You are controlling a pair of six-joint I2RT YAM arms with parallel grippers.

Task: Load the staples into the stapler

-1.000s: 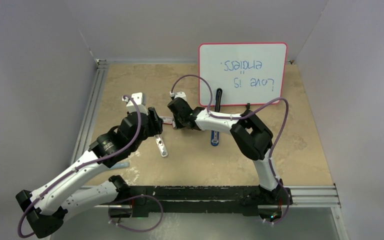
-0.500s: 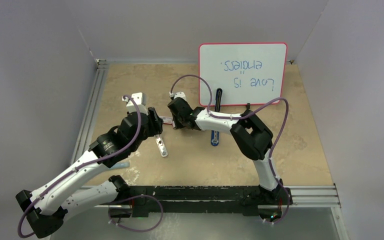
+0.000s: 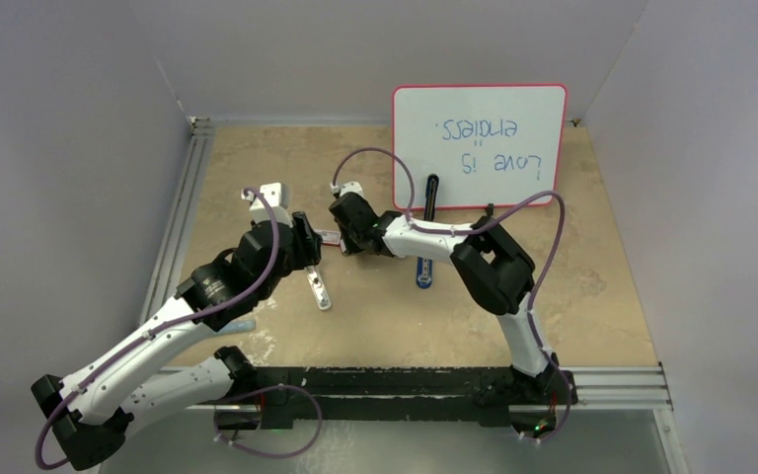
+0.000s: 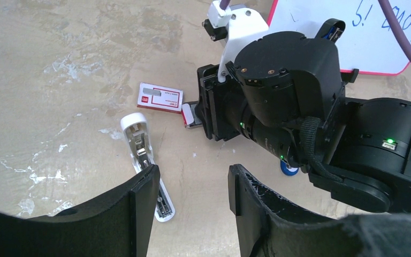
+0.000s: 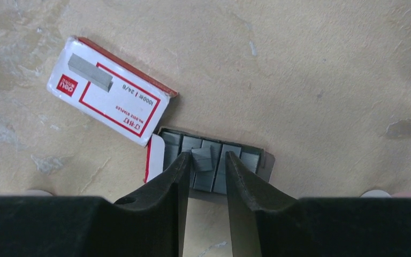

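- At the left-centre of the overhead view, the left gripper (image 3: 308, 247) hovers with its jaws wide apart and nothing in them. It faces right, towards the other claw. The white oblong bar (image 4: 145, 158) lies just below it.
- Centre of the frame: the red-and-white box (image 5: 109, 99) rests on the table, touching the upper left corner of the staples (image 5: 244, 160). These lie as grey strips side by side, their long axes running up-down in the right wrist view.
- The right gripper (image 5: 206, 160) sits directly over them, jaws slightly apart either side of one loose strip. It looks not yet pinched, and closing would squeeze across its narrow width.
- Right of centre overhead, the stapler (image 3: 424, 275) lies under the right forearm with its black end and its blue end showing. The right arm is the nearer one to it.
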